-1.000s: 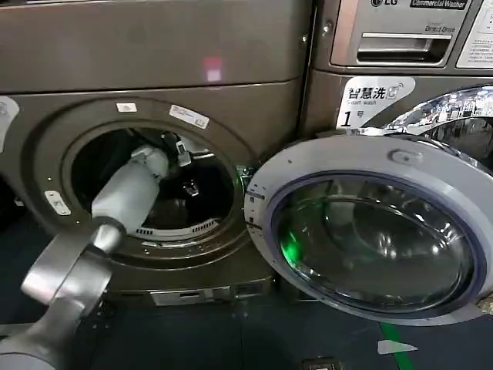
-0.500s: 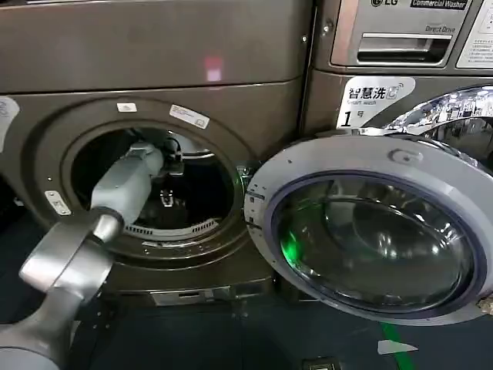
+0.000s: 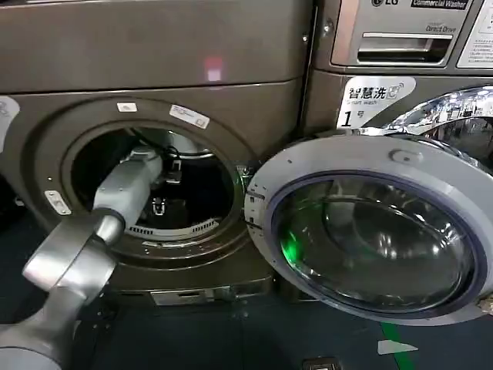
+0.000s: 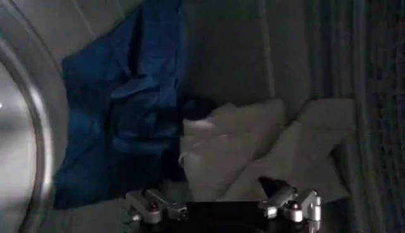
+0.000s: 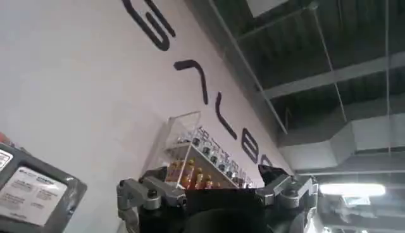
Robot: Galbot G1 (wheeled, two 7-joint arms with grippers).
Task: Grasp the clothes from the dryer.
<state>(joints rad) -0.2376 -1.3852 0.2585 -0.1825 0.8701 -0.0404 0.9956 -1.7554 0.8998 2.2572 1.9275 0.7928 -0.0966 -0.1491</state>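
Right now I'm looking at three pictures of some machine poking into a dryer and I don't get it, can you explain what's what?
It is a two-armed robot. The head picture looks down at the dryer with its round door swung open; the left arm reaches into the drum, its left gripper deep inside. The left wrist picture, taken from that arm, shows the left gripper's open fingers empty, short of the clothes: a blue garment beside white cloth. The right wrist picture shows the right gripper, open, pointing at a wall and ceiling, idle.

Silver-grey tubular left arm point(image 3: 92, 239), black-bodied pincer point(image 4: 221, 209).
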